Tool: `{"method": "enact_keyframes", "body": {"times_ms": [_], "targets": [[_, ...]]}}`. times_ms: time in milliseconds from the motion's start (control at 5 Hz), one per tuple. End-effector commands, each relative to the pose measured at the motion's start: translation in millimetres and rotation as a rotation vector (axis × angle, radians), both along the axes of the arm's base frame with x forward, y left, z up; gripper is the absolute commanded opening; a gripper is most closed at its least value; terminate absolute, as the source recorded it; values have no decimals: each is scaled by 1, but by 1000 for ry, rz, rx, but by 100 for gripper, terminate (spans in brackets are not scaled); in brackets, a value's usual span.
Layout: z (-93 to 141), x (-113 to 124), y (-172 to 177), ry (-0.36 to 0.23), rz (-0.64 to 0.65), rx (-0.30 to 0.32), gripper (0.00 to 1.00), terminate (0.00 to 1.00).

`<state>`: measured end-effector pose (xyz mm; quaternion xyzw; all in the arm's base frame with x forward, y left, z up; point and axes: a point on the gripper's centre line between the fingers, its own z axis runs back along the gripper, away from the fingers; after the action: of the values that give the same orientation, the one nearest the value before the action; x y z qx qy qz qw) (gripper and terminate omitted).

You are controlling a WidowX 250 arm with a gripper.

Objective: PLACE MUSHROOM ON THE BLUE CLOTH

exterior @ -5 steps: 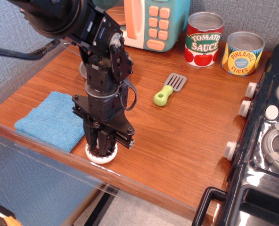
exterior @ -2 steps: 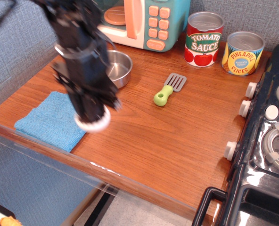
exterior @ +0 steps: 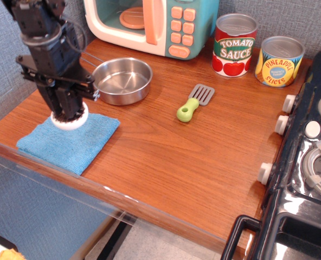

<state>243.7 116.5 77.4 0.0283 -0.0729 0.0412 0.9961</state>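
The mushroom (exterior: 70, 122) shows as a white round rim with dark gills inside under my black gripper (exterior: 67, 115). The gripper points down and is shut on the mushroom. It holds the mushroom over the far part of the blue cloth (exterior: 68, 139), a few centimetres above the fabric. The cloth lies flat at the front left corner of the wooden table. The gripper's fingers hide the mushroom's stem.
A steel pan (exterior: 122, 80) stands just right of the gripper. A green-handled spatula (exterior: 194, 103) lies mid-table. A toy microwave (exterior: 152, 23), a tomato sauce can (exterior: 234, 45) and a pineapple can (exterior: 280, 60) stand at the back. A black stove (exterior: 301, 162) is on the right.
The gripper lifted the mushroom from the table's front edge and carried it left and back. It now is over the blue cloth.
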Motion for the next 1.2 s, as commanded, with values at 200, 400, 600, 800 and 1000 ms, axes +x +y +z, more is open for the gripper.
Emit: {"method": "enact_keyframes", "body": {"times_ms": [200, 400, 600, 800, 1000], "targets": [[-21, -3, 23, 65, 64, 20, 100, 0], [-17, -2, 18, 57, 40, 22, 100, 0], [14, -4, 6, -26, -24, 21, 100, 0], [47, -10, -5, -86, -72, 33, 100, 0], [61, -9, -17, -76, -107, 25, 100, 0]]}}
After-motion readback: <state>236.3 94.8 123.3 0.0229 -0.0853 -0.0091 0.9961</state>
